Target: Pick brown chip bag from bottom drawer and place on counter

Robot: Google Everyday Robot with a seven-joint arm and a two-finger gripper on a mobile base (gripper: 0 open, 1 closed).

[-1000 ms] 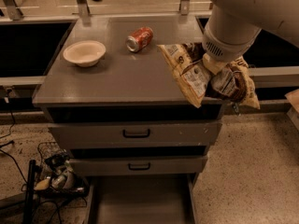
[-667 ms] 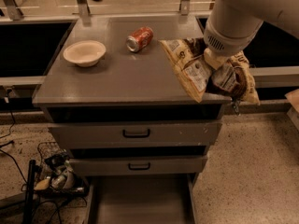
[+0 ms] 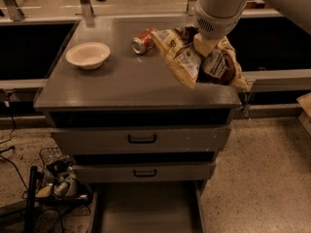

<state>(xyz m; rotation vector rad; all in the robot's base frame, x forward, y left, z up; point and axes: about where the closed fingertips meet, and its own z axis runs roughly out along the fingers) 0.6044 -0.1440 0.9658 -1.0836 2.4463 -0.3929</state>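
Up and toward 11 o'clock since a moment ago: the brown chip bag [image 3: 181, 58] now hangs farther in over the counter [image 3: 121, 86], carried by the gripper [image 3: 208, 46].

Crumpled and tilted, the bag points its tan end toward 10 o'clock, where it meets the red soda can [image 3: 142, 41] in this view. Its other end trails toward 4 o'clock, past the counter's right edge. The gripper comes down from 12 o'clock and seems clamped on the bag's middle, though the folds hide most of it. The can lies on its side on the counter's far half. A cream bowl [image 3: 88, 55] sits at 10 o'clock, well apart from the bag. At 6 o'clock the bottom drawer [image 3: 146, 210] stands pulled out, its grey floor showing.
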